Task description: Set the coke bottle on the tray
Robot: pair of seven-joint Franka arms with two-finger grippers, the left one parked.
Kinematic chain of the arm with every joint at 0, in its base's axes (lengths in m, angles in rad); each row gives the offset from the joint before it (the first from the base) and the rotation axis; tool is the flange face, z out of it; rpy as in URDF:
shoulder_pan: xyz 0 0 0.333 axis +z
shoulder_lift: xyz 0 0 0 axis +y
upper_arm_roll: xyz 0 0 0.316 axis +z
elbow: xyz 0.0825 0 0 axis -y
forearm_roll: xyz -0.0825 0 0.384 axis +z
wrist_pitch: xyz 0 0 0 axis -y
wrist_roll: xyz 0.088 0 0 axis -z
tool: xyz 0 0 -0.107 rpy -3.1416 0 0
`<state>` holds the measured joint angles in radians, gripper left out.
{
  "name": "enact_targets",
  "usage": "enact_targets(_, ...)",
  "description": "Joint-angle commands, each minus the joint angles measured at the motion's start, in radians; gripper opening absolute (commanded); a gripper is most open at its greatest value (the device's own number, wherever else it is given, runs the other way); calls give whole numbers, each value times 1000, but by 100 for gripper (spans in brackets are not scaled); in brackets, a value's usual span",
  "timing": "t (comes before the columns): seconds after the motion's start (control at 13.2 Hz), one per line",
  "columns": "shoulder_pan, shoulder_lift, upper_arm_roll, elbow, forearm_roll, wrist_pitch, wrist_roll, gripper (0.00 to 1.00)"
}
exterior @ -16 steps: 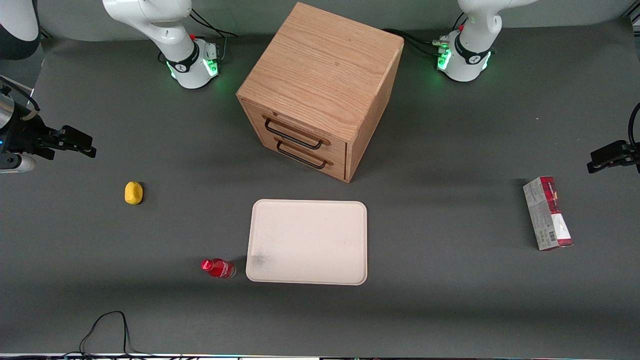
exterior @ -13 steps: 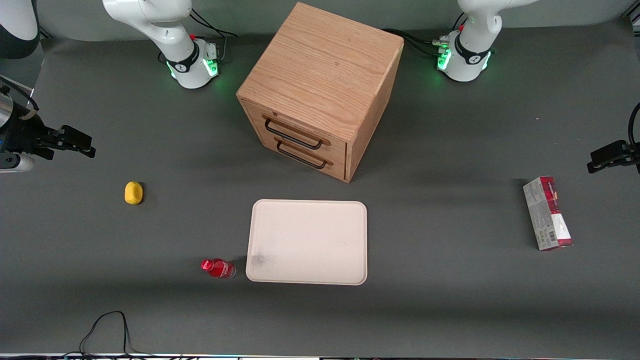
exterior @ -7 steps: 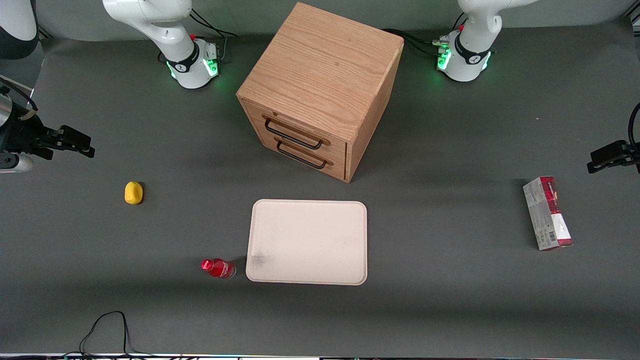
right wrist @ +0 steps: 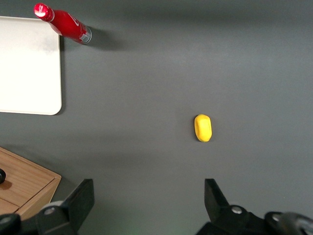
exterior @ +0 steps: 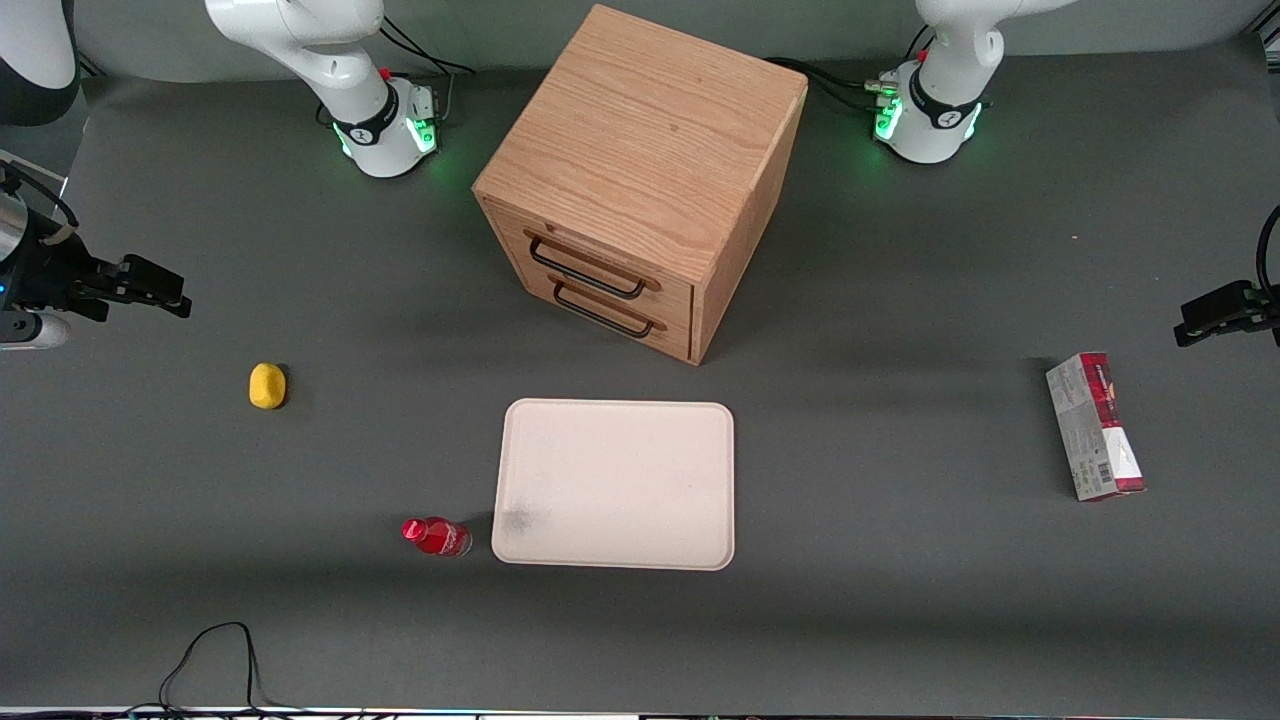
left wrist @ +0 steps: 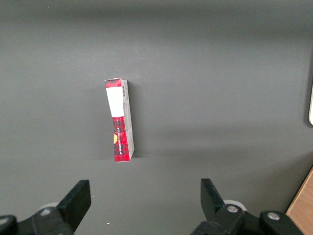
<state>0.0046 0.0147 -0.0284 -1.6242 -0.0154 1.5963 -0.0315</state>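
Observation:
The coke bottle, red cap and red label, stands on the grey table right beside the smudged corner of the tray. The tray is a flat cream-white rectangle in front of the wooden cabinet. My gripper hangs open and empty high over the working arm's end of the table, well away from the bottle and farther from the front camera. In the right wrist view the bottle stands next to the tray's rim, and my gripper is open with nothing between the fingers.
A wooden two-drawer cabinet stands at the table's middle, farther from the camera than the tray. A yellow lump lies toward the working arm's end, also in the right wrist view. A red-and-grey carton lies toward the parked arm's end.
My gripper has stayed where it was. Bottle, tray and the other things have not moved.

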Motion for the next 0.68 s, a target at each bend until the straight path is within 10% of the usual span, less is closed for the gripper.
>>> enact_targets(0.0,15,37,-2,49,3,5,1,100)
enact_targets(0.61,176,289,45,332,3,-1,146,100)
